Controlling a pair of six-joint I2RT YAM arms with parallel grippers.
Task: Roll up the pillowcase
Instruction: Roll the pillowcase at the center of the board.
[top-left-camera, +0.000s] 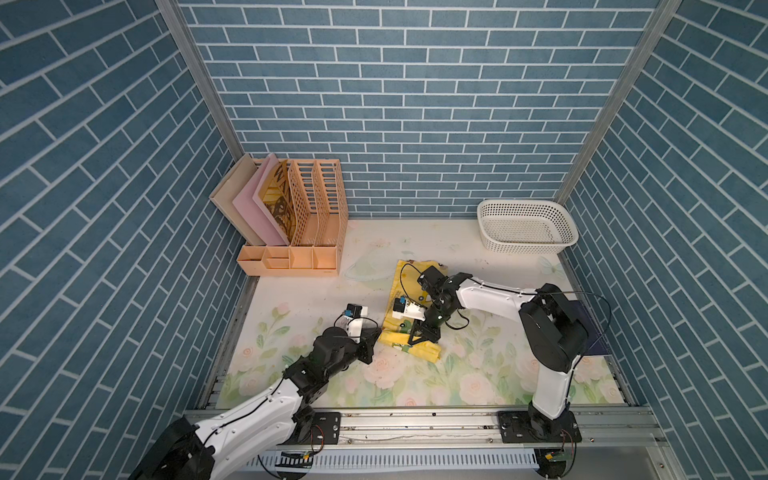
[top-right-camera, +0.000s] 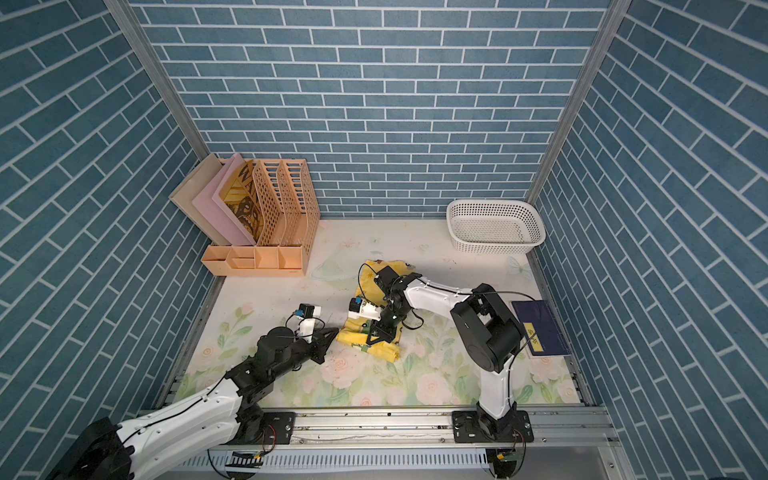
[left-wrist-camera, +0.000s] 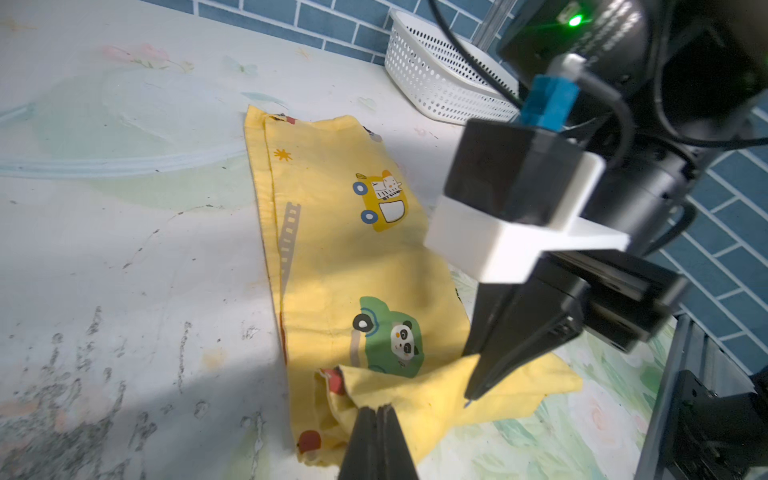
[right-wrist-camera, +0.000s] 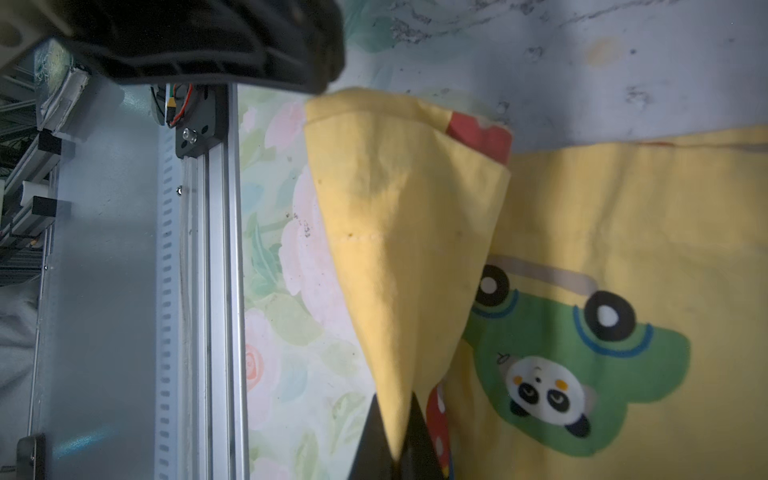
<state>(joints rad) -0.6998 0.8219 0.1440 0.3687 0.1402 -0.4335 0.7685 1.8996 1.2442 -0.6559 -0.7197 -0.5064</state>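
One pillowcase (top-left-camera: 422, 353), one white basket (top-left-camera: 524, 248), one peach desk organiser (top-left-camera: 291, 266).

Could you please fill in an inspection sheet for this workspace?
Surface: floral mat, scuffed.
Job's things: yellow pillowcase lying flat, near end lifted, not yet rolled.
Clutter: peach organiser, white basket, dark booklet, all apart from the pillowcase.
Grippers: left gripper shut and empty, right gripper shut on the pillowcase's near end.
Cables: right arm's black cables hang in loose loops.
Surroundings: blue brick walls, aluminium rail.
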